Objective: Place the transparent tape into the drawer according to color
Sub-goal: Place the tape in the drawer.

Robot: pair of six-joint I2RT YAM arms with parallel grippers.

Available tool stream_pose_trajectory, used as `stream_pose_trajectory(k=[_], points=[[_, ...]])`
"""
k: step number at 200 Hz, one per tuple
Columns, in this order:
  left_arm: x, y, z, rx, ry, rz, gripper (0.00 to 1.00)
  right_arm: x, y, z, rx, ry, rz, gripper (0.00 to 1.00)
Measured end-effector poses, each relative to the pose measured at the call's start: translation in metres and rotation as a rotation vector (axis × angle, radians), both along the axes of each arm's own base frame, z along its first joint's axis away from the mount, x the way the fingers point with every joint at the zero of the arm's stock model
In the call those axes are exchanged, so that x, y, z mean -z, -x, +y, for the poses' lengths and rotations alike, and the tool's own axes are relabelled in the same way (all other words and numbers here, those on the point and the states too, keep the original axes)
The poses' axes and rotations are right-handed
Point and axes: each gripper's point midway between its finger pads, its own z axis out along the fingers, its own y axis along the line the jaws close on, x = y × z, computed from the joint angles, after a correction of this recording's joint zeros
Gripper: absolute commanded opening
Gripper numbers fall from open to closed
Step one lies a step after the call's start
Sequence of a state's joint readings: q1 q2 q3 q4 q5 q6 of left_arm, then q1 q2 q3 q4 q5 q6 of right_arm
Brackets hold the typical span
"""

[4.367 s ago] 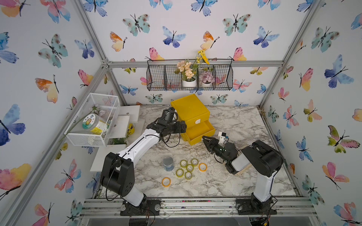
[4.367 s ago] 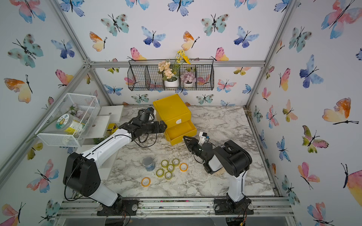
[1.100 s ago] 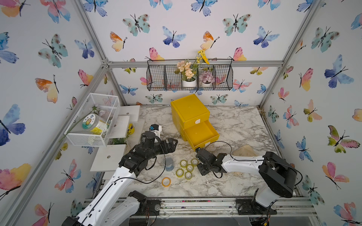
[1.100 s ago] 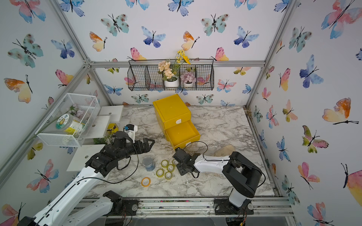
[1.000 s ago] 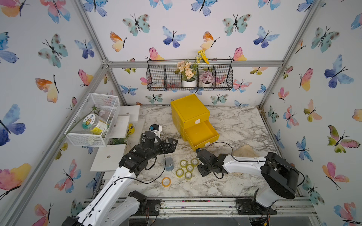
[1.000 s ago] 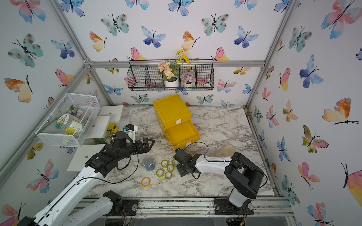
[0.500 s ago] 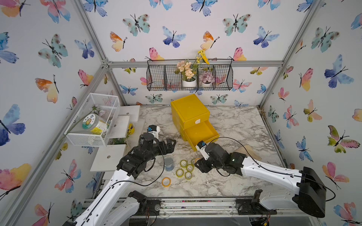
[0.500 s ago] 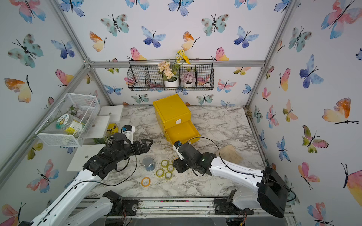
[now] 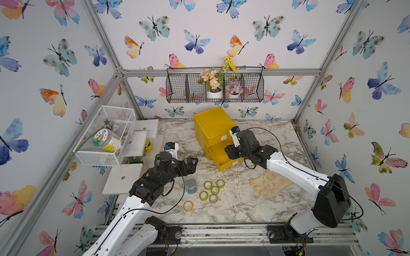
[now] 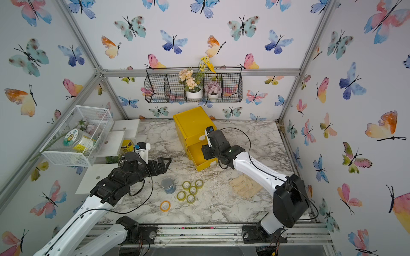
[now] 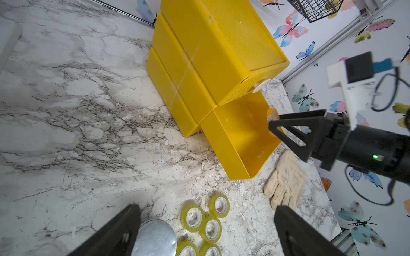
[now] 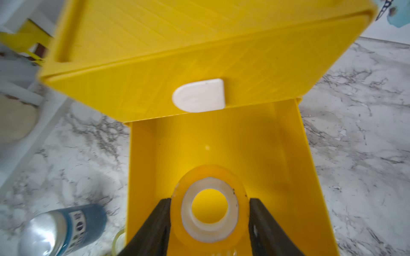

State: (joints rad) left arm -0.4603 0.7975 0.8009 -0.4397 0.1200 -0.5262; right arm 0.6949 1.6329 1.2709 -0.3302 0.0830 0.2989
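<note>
Top views, table (image 9: 244,210): marbled, it carried the yellow cabinet toward its back edge.
Cabinet (image 9: 213,123): stood boxy and upright; its top drawer was shut, with the white tab handle (image 12: 199,95) facing forward.
Open drawer (image 12: 221,141): the one directly under the cabinet's top drawer, pulled well out at the cabinet's front.
Right jaws: reached over the open drawer at the cabinet's front, partly closed on an orange roll (image 12: 210,174), one finger on each side of its rim. The roll was above the drawer's inside.
Left jaws: spread wide and held nothing, in the air in front of the cabinet, well apart from it.
Glove (image 9: 269,182): pale, lay flat near the cabinet's pulled-out drawer.
Jar (image 9: 190,185): blue-grey with a silvery lid, stood upright in front of the cabinet.
Yellow-green rolls (image 9: 214,188): five lay flat in a tight cluster in front of the cabinet.
Loose orange roll (image 9: 188,205): lay flat and alone, farthest from the cabinet.
</note>
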Motion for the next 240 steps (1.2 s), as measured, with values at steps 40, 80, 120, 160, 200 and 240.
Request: stream_pose_trajectory(k=[40,80,120,160,200,240], points=[[0.016,0.008,0.006,-0.015,-0.011,0.043,1.00,0.034,-0.009,0.000,0.018,0.070,0.045,0.59],[0.037,0.014,0.009,-0.023,-0.024,0.092,1.00,0.030,-0.014,0.002,0.023,0.069,0.033,0.67],[0.040,0.017,0.010,-0.028,-0.022,0.103,1.00,0.015,-0.020,0.007,0.025,0.045,0.002,0.70],[0.049,0.026,0.014,-0.037,-0.016,0.125,0.96,-0.006,-0.009,0.005,0.007,-0.004,-0.021,0.68],[0.066,0.058,0.000,-0.006,0.008,0.190,0.92,-0.025,0.018,-0.007,-0.014,-0.090,-0.048,0.67],[0.095,0.108,-0.029,0.068,-0.088,0.305,0.87,-0.008,0.031,-0.013,-0.018,-0.090,-0.015,0.67]])
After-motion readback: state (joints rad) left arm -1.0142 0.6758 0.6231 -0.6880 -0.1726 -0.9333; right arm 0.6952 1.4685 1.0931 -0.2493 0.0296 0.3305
